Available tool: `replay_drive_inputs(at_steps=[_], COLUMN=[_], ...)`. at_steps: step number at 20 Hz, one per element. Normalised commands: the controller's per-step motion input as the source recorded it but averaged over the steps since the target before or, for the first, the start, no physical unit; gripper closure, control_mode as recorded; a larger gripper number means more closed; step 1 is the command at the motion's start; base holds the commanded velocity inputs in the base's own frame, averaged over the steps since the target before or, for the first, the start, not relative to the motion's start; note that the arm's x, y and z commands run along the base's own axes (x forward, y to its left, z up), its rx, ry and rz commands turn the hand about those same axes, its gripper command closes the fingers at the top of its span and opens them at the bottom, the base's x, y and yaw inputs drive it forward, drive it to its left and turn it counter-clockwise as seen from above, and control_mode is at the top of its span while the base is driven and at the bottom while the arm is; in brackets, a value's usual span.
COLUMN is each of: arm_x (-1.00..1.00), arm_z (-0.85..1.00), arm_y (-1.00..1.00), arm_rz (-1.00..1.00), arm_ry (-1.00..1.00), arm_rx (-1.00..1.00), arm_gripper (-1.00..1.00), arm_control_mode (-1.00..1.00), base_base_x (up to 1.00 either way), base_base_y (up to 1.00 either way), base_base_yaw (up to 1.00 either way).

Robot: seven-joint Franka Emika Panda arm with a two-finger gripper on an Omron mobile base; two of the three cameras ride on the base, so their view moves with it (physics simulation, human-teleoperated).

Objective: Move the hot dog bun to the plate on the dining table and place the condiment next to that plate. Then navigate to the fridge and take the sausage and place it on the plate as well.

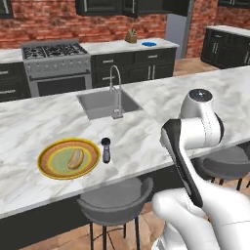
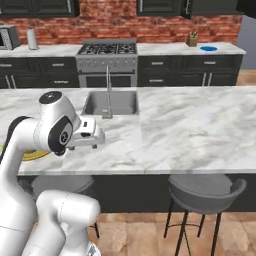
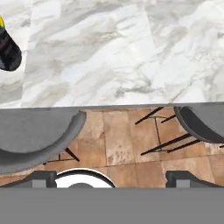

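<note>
Hot dog bun (image 1: 75, 158) on plate (image 1: 49, 168); condiment (image 1: 105, 149) beside; gripper (image 2: 95, 137) apparently open above dining table (image 2: 190, 130).

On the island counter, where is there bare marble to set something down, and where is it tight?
Bare marble runs right of the sink to the counter's far end, and along the front edge above the stools. It is tight at the left, where the condiment bottle stands beside the plate holding the bun.

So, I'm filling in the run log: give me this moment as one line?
hot dog bun: on plate | condiment: standing beside plate, dining table | gripper: open, empty | sausage: not yet fetched
</note>
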Motion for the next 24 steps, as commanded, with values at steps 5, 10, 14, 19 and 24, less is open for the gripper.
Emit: replay_drive_inputs(at_steps=[5, 10, 14, 19, 24], arm_x=[0.00, 0.00, 0.00, 0.00, 0.00], arm_z=[0.00, 0.00, 0.00, 0.00, 0.00], arm_y=[0.00, 0.00, 0.00, 0.00, 0.00], arm_rz=[0.00, 0.00, 0.00, 0.00, 0.00], arm_ry=[0.00, 0.00, 0.00, 0.00, 0.00], arm_rx=[0.00, 0.00, 0.00, 0.00, 0.00], arm_gripper=[-1.00, -1.00, -1.00, -1.00, -1.00], arm_control_mode=[1.00, 1.00, 1.00, 1.00, 1.00], base_base_x=[-0.01, -0.18, -0.15, 0.32, 0.47], base_base_y=[-1.00, -1.00, -1.00, -1.00, -1.00], base_base_yaw=[-0.29, -0.24, -0.20, -0.06, 0.00])
